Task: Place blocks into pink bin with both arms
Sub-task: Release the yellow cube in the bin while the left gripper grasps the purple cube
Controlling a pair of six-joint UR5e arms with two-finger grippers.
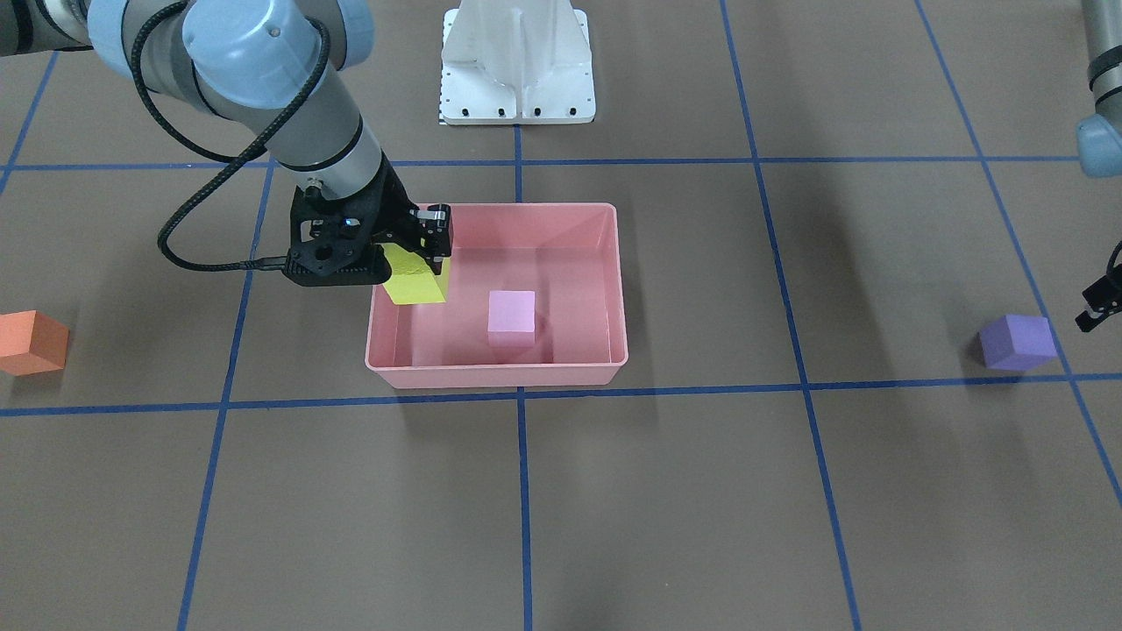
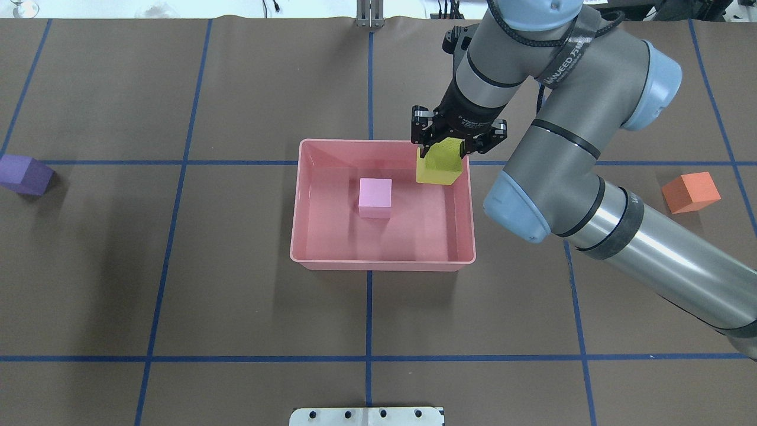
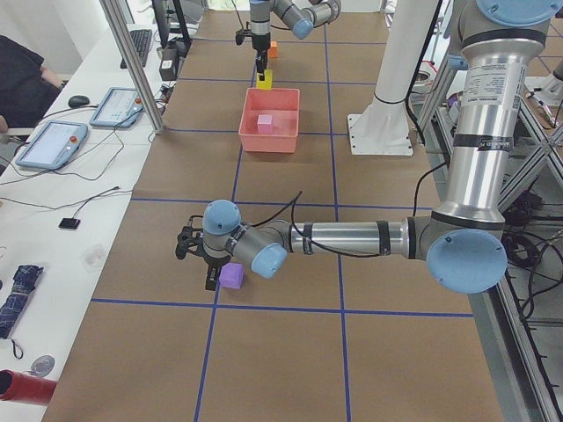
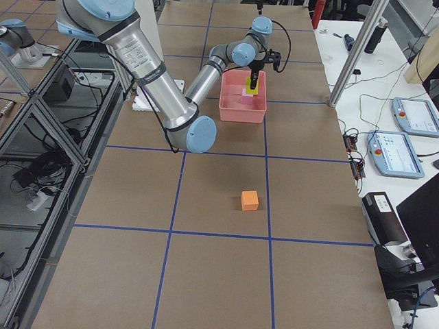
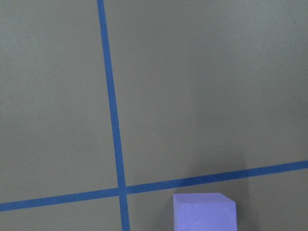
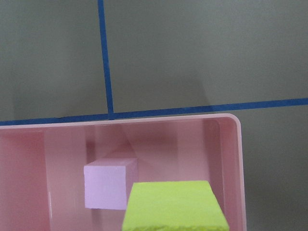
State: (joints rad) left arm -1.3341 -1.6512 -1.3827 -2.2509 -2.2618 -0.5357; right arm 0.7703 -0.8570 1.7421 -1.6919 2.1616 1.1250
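My right gripper [image 2: 440, 152] is shut on the yellow block [image 2: 439, 167] and holds it above the pink bin [image 2: 378, 264], over its far right corner. In the front view the gripper [image 1: 414, 259] and yellow block [image 1: 417, 284] are at the bin's [image 1: 495, 377] left wall. The light pink block [image 2: 375, 196] lies inside the bin. The purple block [image 1: 1017, 342] sits on the table beside my left gripper [image 1: 1100, 305]; that gripper is open. The left wrist view shows the purple block [image 5: 204, 213] low in frame. The orange block [image 2: 691, 192] lies on the table to the right.
The white pedestal [image 1: 517, 61] stands behind the bin on the robot's side. Blue tape lines grid the brown table. Tablets and cables lie on a side table [image 3: 79, 132] beyond the far edge.
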